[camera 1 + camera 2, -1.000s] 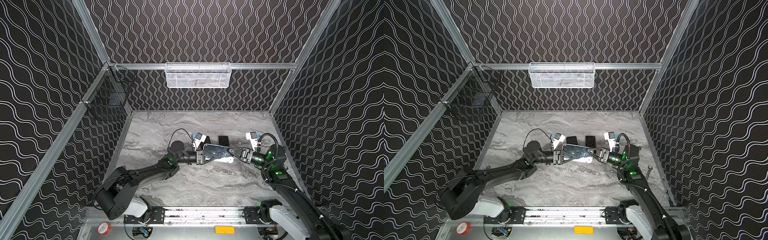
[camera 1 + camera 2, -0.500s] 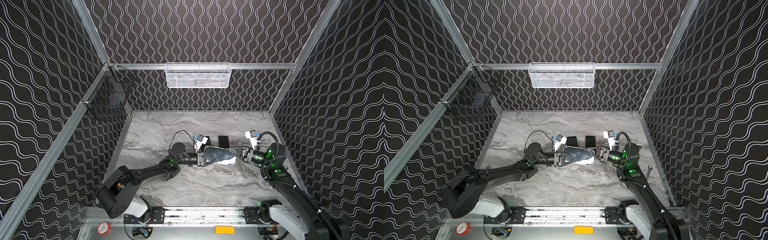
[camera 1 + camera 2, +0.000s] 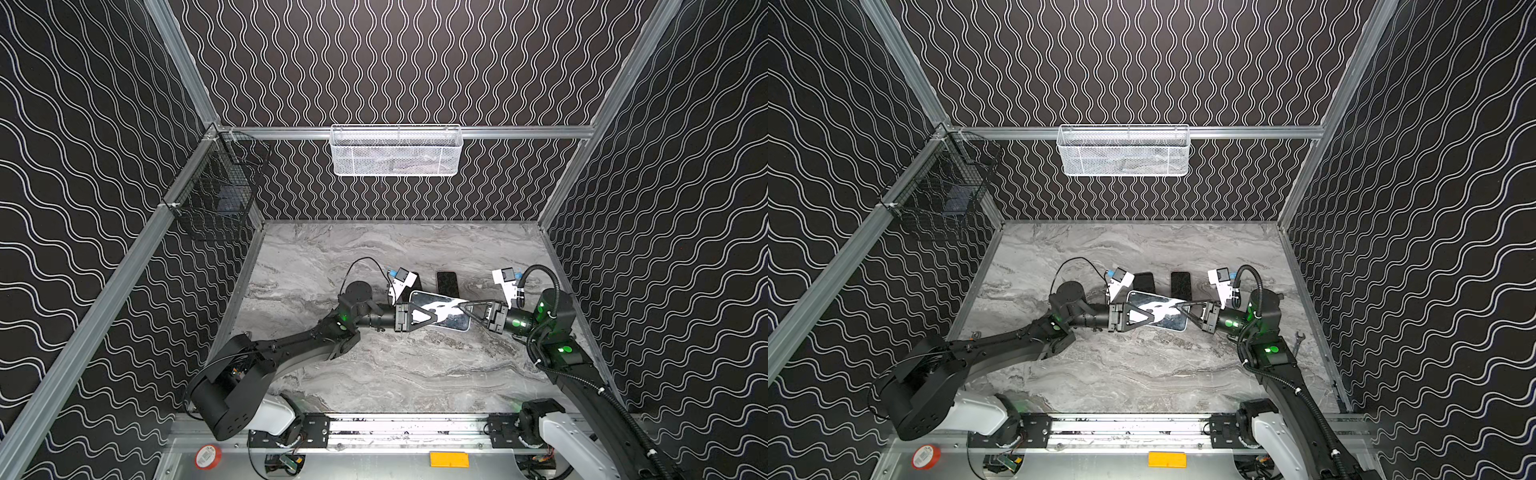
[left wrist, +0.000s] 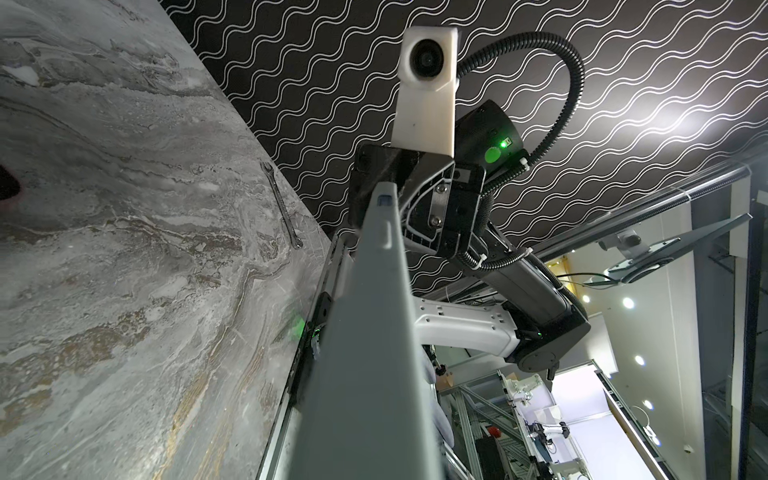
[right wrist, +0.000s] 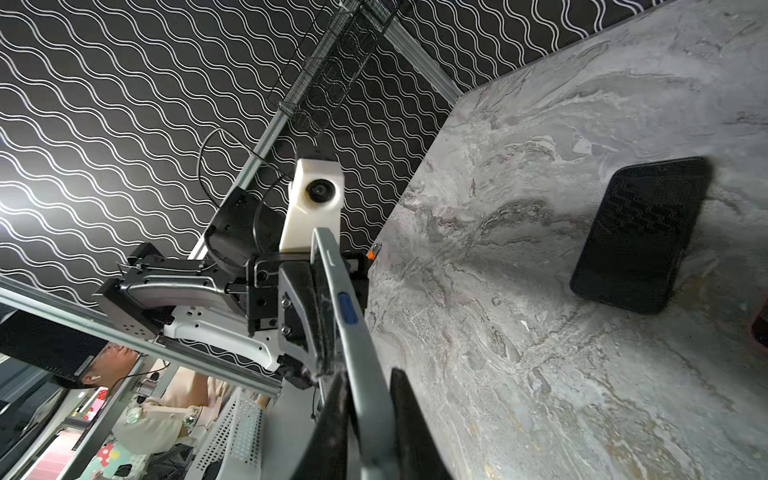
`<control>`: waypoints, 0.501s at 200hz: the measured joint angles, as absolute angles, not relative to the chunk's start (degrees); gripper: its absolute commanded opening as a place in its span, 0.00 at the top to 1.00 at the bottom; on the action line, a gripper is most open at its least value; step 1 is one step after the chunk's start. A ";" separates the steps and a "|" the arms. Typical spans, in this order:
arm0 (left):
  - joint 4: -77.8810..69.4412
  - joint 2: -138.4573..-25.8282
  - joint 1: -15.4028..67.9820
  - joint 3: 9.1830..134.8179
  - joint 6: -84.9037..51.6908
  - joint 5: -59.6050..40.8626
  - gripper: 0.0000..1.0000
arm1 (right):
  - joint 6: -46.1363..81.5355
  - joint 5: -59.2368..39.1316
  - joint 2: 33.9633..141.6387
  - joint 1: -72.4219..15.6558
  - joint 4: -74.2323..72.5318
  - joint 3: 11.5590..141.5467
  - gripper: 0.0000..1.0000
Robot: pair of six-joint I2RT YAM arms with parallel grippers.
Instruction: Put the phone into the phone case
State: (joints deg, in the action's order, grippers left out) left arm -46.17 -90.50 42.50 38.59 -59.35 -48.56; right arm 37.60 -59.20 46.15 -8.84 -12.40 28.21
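The phone [image 3: 440,316], glossy-faced with a grey edge, hangs level above the marble table [image 3: 395,365], held at both ends. My left gripper [image 3: 435,318] is shut on its left end and my right gripper [image 3: 459,306] is shut on its right end, as both top views show. In the right wrist view the phone's edge [image 5: 357,353] runs between my dark fingers [image 5: 411,428]. A flat black slab [image 3: 447,282] that looks like the phone case lies on the table just behind. A second dark slab [image 3: 1144,282] lies beside it, partly hidden by the left wrist camera.
A wrench [image 3: 1298,338] lies by the right wall. On the back rail hangs a white mesh basket [image 3: 395,151], and a black wire basket [image 3: 216,199] hangs on the left wall. A red tape roll [image 3: 206,457] sits in front of the table's edge.
My right gripper has shut on the phone's right end. The left gripper has kept its hold, with the phone shifted slightly.
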 measured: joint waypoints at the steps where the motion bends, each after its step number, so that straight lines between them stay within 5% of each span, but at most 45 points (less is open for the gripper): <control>1: -46.17 -90.50 42.48 38.59 -59.35 -48.60 1.00 | 37.60 -59.24 46.15 -8.84 -12.43 28.21 0.94; 55: -44.23 -89.08 42.41 38.61 -58.11 -48.53 1.00 | 36.27 -59.37 45.91 -8.95 -10.17 29.45 1.00; 85: -42.06 -87.42 42.46 39.29 -56.23 -47.90 1.00 | 32.05 -56.97 45.15 -9.23 -3.27 32.58 0.62; 100: -40.10 -86.61 41.89 39.46 -55.05 -47.22 1.00 | 29.45 -52.66 45.15 -9.10 1.39 34.00 0.52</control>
